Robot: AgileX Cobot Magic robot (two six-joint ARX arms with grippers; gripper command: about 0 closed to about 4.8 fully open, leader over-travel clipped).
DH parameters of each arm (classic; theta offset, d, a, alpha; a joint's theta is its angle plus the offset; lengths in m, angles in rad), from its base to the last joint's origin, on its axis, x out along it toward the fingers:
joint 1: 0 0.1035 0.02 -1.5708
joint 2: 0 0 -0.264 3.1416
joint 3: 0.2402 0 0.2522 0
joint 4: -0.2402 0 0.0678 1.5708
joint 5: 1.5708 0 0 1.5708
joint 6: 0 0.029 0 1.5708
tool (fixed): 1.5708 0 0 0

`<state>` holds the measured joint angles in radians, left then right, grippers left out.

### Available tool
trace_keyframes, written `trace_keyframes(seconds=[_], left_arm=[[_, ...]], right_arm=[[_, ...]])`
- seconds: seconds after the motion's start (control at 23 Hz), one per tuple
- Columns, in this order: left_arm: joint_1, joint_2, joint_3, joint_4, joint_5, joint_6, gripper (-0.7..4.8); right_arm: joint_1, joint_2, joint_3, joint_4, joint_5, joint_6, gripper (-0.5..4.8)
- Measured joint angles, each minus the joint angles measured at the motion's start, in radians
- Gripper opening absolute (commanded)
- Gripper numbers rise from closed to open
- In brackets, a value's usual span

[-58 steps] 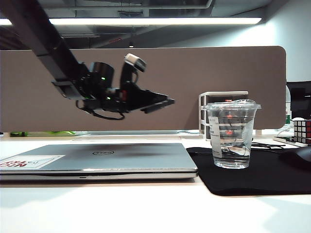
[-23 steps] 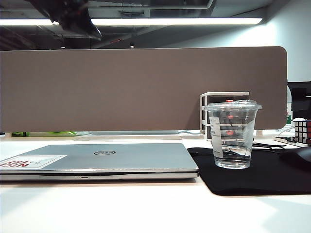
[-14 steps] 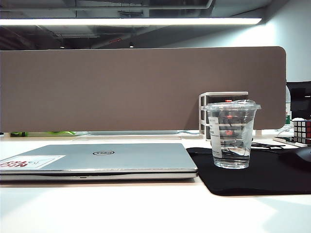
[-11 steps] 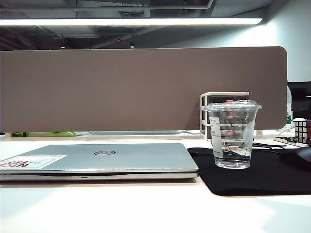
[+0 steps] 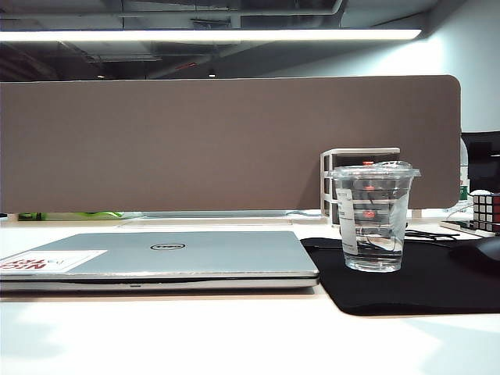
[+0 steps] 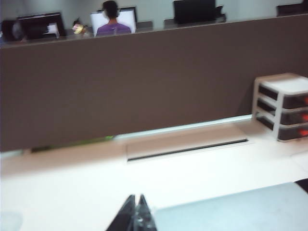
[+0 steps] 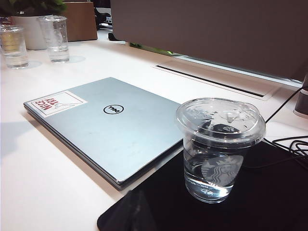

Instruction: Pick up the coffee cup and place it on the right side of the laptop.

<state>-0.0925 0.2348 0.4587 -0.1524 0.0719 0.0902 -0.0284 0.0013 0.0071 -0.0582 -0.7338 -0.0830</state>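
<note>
Upright on a black mat [image 5: 422, 285] at the desk's right: the coffee cup [image 5: 374, 216], clear plastic, domed lid on, just beside the laptop [image 5: 164, 254] and at 3 o'clock from it in the exterior view. Lid of the laptop closed, white sticker with red lettering near its left corner. Behind the cup at 12 o'clock, a small white drawer unit [image 5: 344, 168] against the brown partition [image 5: 226, 141]; far right at 3 o'clock, a puzzle cube [image 5: 486, 209].

No arm anywhere in the exterior view. Left gripper [image 6: 135, 216] seen only as two dark fingertips nearly closed, a slight gap between them, above the pale desk near the laptop's edge. Right gripper [image 7: 130, 211] only a dark blur at the frame edge short of the cup, whether parted or closed impossible to say.

Likely light and thin-walled, easily crushed, slick when squeezed; a little clear liquid at the bottom, so best kept upright. Safest hold judged to be across the mid-body below the lid rim, gently.
</note>
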Motion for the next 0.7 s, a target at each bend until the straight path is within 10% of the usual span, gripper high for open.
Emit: trace_keyframes(seconds=[0.22,0.48,0.7], left_arm=[[0.001,-0.224,-0.122,-0.103,-0.031,-0.087,-0.06],[-0.01,-0.224,-0.163,-0.119,-0.096,-0.125,-0.06],[-0.01,-0.235,-0.315,0.088,-0.117,-0.127,-0.06]], right_arm=[[0.0,0.0,0.0,0.012,0.052,0.0,-0.01],[0.0,0.0,0.0,0.047,0.419,-0.032,-0.01],[0.0,0.0,0.0,0.076,0.551,-0.074,-0.01]])
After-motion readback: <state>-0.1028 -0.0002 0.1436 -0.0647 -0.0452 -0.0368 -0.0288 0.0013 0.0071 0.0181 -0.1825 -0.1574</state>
